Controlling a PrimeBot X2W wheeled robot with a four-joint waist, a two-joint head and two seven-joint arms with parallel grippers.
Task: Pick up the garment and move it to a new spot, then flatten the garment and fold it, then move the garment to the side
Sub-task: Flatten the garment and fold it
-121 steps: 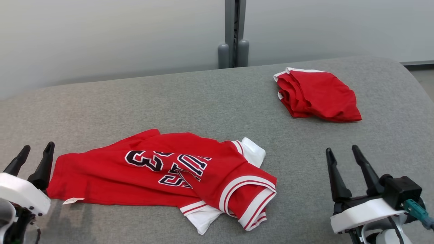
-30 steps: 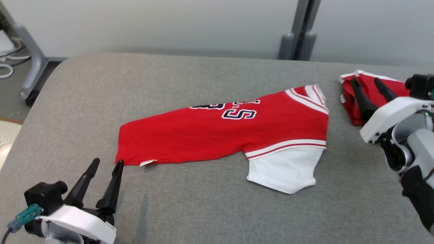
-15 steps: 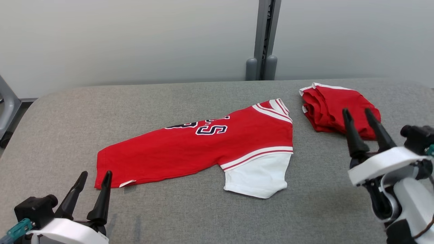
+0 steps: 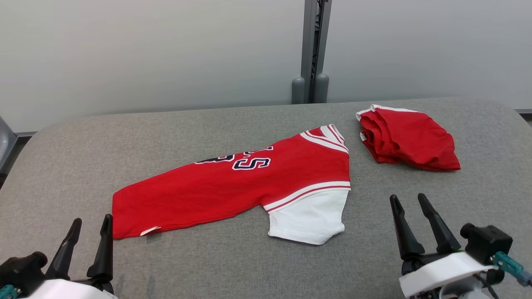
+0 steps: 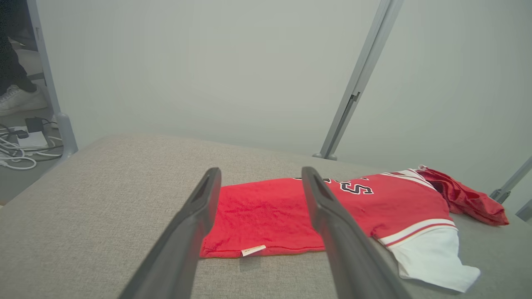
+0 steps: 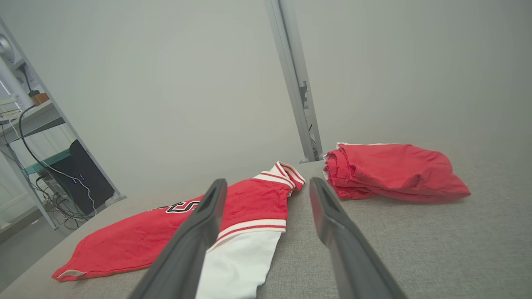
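Note:
A red jersey with dark lettering and a white sleeve lies folded lengthwise on the grey padded table; it also appears in the left wrist view and the right wrist view. My left gripper stands open at the lower left, just short of the jersey's hem corner, holding nothing. My right gripper is open at the lower right, apart from the white sleeve. Its own fingers frame the jersey's collar end.
A second red garment lies bunched at the table's back right, close to the jersey's collar. A grey post stands behind the table against a pale wall. Cables and a frame leg are off the table's left end.
The jersey went from crumpled to spread out and folded lengthwise. In the last second the camera swung, so my right gripper only seems to have dropped from near the second garment to the lower right.

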